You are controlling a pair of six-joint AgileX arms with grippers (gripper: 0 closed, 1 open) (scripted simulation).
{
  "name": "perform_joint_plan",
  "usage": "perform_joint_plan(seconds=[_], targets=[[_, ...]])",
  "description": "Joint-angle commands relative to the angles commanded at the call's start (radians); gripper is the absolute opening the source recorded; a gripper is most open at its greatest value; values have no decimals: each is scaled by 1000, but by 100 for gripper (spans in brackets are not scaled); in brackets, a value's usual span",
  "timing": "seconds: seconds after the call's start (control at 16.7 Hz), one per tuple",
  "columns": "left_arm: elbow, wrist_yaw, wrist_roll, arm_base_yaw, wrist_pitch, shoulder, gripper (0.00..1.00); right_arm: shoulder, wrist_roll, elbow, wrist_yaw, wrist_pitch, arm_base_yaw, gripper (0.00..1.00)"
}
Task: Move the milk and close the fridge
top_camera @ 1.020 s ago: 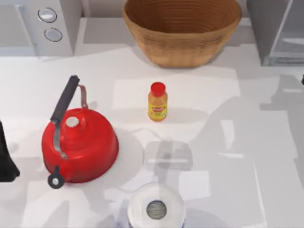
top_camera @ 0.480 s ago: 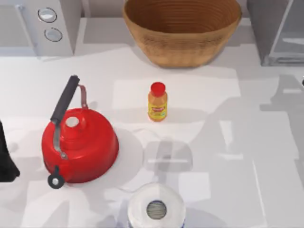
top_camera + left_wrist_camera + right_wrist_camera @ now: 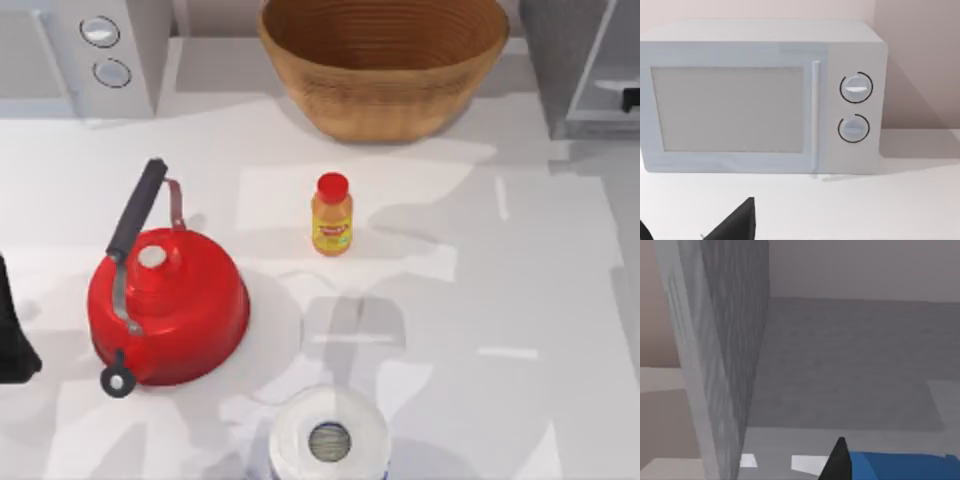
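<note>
Currently the fridge [image 3: 585, 65] sits in upper right of top view, door panel [image 3: 715, 355] swung open per right wrist view, grey interior behind it. Right gripper [image 3: 631, 99] is at right edge, just at fridge opening; one dark fingertip [image 3: 839, 460] touches the blue-topped milk [image 3: 900, 466] w/ carton low in that frame. Grip state: cannot tell. Left arm [image 3: 15, 330] parked at left edge, fingers [image 3: 735, 222] apart, facing microwave [image 3: 760, 95] w/ two knobs. Clutter on table [image 3: 520, 300]: wicker basket [image 3: 385, 60] top centre, orange bottle [image 3: 332, 214] w/ red cap mid-frame, red kettle [image 3: 168, 300] lower left, paper roll [image 3: 330, 438] bottom centre. All but basket well apart from fridge.
</note>
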Motion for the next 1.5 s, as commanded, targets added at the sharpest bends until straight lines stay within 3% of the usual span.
perform_joint_plan(seconds=[0.42, 0.66, 1.5], targets=[[0, 0, 0, 0, 0, 0, 100, 287, -61, 598, -83, -598, -94, 0], [0, 0, 0, 0, 0, 0, 100, 377, -77, 813, -120, -815, -133, 0], [0, 0, 0, 0, 0, 0, 100, 398, -80, 867, -132, -869, -144, 0]])
